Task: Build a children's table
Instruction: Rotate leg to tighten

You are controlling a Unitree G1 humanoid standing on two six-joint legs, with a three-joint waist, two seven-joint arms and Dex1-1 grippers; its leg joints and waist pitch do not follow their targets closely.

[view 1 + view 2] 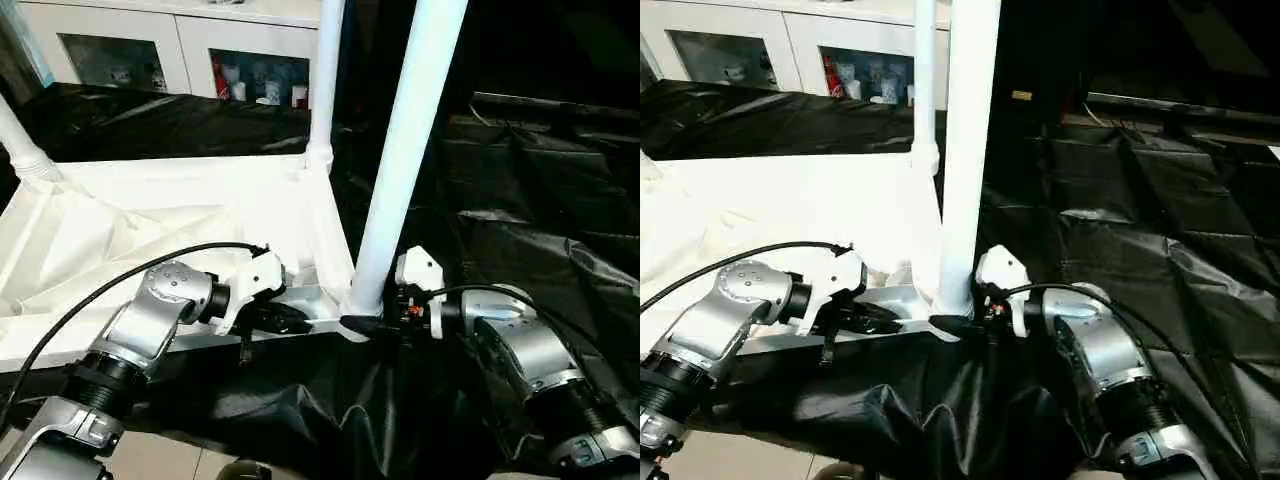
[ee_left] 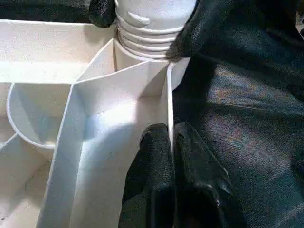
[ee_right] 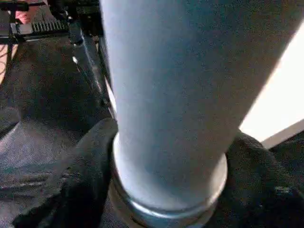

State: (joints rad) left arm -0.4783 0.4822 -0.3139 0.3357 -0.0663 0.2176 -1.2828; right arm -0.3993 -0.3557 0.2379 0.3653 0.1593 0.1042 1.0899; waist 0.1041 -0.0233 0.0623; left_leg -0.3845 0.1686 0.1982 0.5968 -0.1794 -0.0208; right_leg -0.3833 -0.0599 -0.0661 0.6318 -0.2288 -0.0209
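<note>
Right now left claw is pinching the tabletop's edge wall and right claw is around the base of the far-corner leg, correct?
Not quite. The right claw is around the base of the near-corner leg, the one closest to the robot; the head views and the right wrist view show it. The far-corner leg stands untouched. The left claw does pinch the tabletop's edge wall.

White tabletop [image 1: 180,215] and white legs [image 1: 405,150] on glossy black sheeting [image 1: 520,250]; silver forearms [image 1: 150,320], black fingers [image 2: 152,175], white cabinet [image 1: 170,40].
</note>
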